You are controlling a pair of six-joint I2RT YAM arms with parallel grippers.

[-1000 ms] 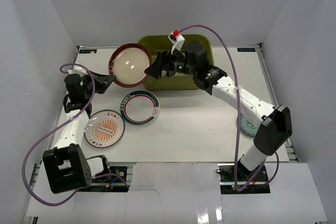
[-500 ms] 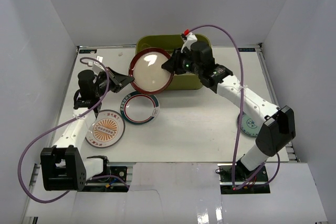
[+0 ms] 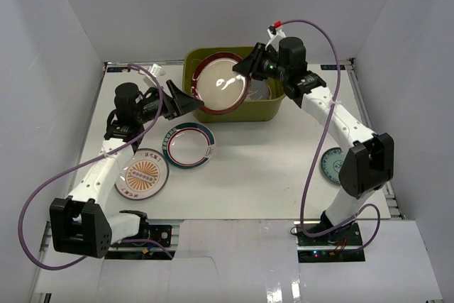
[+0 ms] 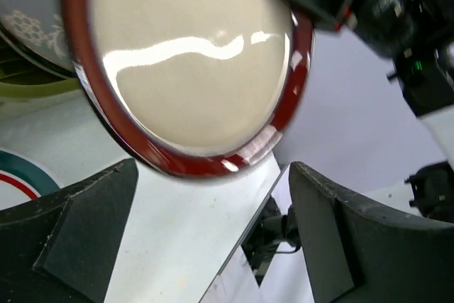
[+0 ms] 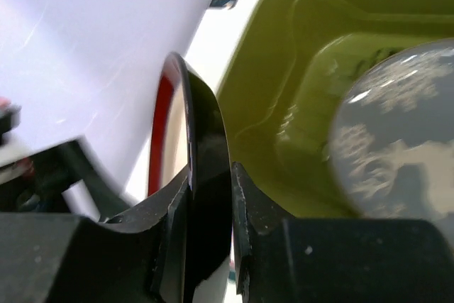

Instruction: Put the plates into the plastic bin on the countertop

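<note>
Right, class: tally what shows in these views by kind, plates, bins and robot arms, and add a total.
Plates: 5 (maroon-rimmed, grey, teal-rimmed, sunburst, light-blue); the bin may hide more
Bin: 1
Arms: 2 (left arm, right arm)
Total: 8

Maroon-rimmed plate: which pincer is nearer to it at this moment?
Right. The right pincer is clamped on the upper-right rim of the maroon-rimmed plate, above the plastic bin. The left pincer stands open beside the plate's lower-left edge, apparently not gripping it.
</note>
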